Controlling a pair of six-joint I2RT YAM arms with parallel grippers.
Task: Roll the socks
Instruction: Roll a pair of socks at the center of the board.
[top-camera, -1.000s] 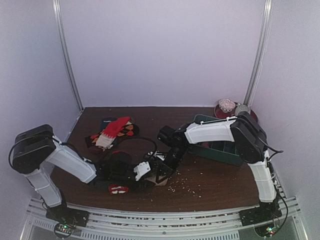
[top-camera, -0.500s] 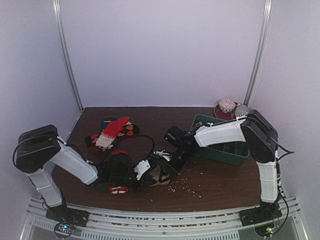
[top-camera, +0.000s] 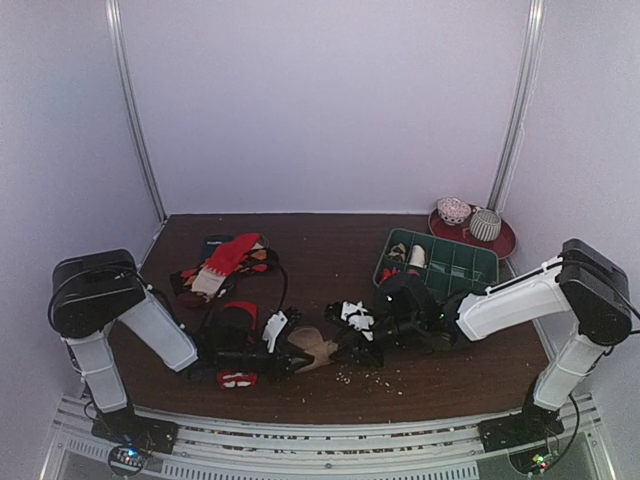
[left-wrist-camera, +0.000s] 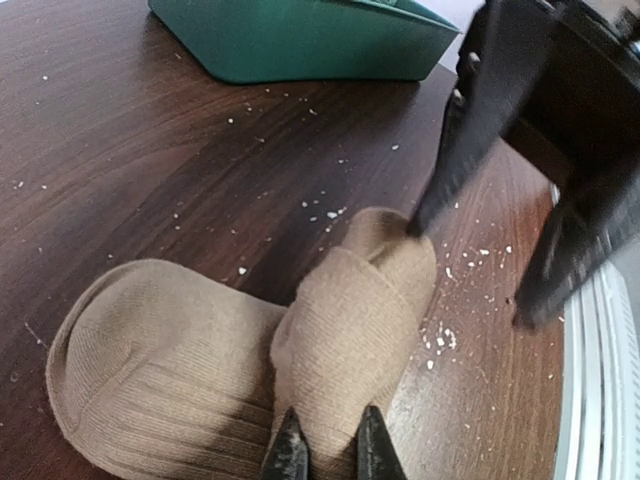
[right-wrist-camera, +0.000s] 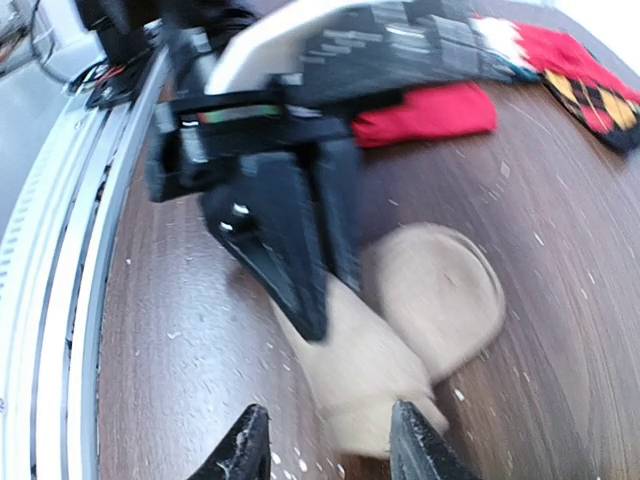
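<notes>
Right, top camera first. The tan sock (top-camera: 318, 350) lies on the table (top-camera: 330, 250) near the front edge, between my two arms. The left gripper (top-camera: 292, 352) is at its left end and the right gripper (top-camera: 350, 338) is just at its right end. A red sock (top-camera: 243, 311) sits beside the left wrist, a loose heap of other socks (top-camera: 225, 262) lies further back on the left, and the green tray (top-camera: 386, 262) is off to the right.

On the left wrist camera, my left fingertips (left-wrist-camera: 290, 455) are pinched together on a thick fold of the tan sock (left-wrist-camera: 340, 340). The sock is doubled over on itself, with its flat end spread out to the left. One dark finger of the right gripper touches the far end of the fold, and the other stands clear on the wood.

The right wrist camera is blurred, but its fingers (right-wrist-camera: 245, 445) plainly stand apart and hold nothing. The sock's end lies just ahead of them, with the left jaws clamped on it from above.

I judge this ribbed knit to be light, limp and springy, so the fold will likely flop open if released. It may also slide on the smooth wood. I'd grip across the full bulk of the fold, never a single loose layer.
</notes>
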